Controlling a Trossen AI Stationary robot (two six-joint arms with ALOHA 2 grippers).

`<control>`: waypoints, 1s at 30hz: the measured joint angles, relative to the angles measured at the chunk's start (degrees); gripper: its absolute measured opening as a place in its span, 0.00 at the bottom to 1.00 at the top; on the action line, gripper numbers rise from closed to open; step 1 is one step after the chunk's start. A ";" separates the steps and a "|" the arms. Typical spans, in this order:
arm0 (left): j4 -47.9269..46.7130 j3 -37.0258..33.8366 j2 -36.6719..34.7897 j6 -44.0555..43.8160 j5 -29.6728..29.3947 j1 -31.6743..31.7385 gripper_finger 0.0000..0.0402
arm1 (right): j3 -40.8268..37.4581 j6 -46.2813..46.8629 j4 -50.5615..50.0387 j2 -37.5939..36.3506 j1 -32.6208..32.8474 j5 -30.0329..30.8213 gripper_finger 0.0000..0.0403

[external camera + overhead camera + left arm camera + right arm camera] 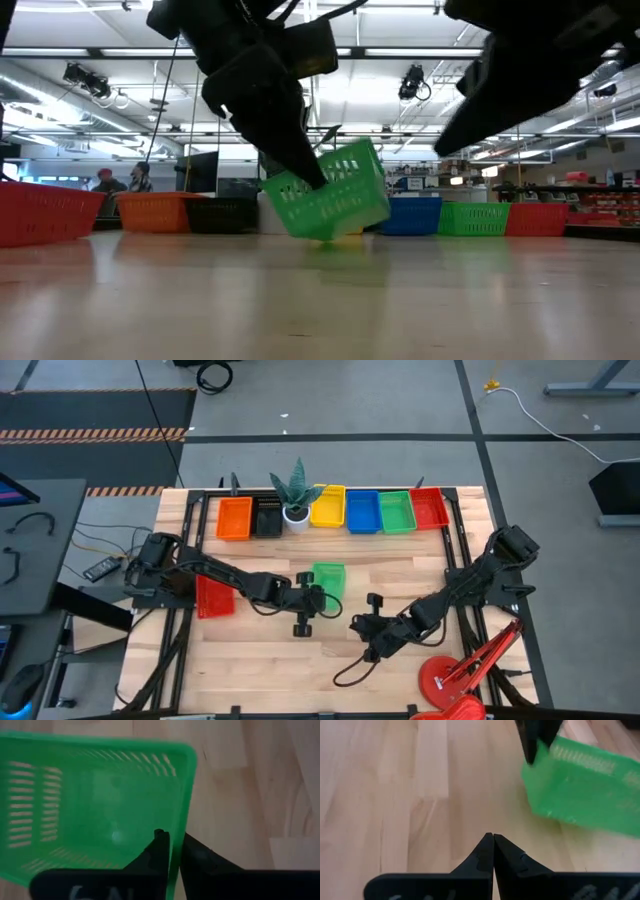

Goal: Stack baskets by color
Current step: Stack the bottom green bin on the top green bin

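A green basket (328,575) sits tilted at the middle of the table, with my left gripper (318,597) shut on its wall. The low view shows this green basket (330,190) leaning, its low corner at or just above the tabletop. My right gripper (365,628) hovers shut over bare wood to its near right, touching nothing. Along the far edge stand an orange basket (235,518), a black basket (267,518), a yellow basket (328,507), a blue basket (362,512), a green basket (396,512) and a red basket (429,508). Another red basket (213,597) lies at the left. My left gripper has one side wall (179,822) of the green basket between its fingers, one finger inside the basket and one outside. The fingers (295,155) slant down from the table's left. The basket hangs tilted; I cannot tell whether its low corner (322,236) touches the table.
A white pot with a spiky plant (297,500) stands in the far row between the black and yellow baskets. A red clamp lamp (460,678) lies at the near right corner. Bare wood stretches across the near middle of the table (250,660).
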 joint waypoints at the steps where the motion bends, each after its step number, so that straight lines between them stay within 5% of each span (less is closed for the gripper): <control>1: 0.39 0.00 0.00 -0.19 0.07 0.00 0.13 | 0.12 -0.06 0.60 0.13 -0.33 -0.12 0.02; 8: -0.50 0.57 -1.30 -1.95 0.28 -0.31 0.29 | 0.05 -1.70 2.25 0.50 -3.11 -0.48 0.03; 16: -17.98 2.80 -9.89 -9.24 -0.41 -3.72 0.37 | 0.01 -5.93 11.50 0.50 -5.88 -1.43 0.08; 23: -20.44 -3.17 -19.02 -18.89 -10.76 -13.27 0.31 | 0.66 -12.39 21.24 1.91 -8.26 -5.59 0.18; 30: -14.44 -10.15 -23.03 -30.68 -24.89 -24.32 0.27 | 6.74 -16.35 17.10 5.78 -10.93 -5.92 0.29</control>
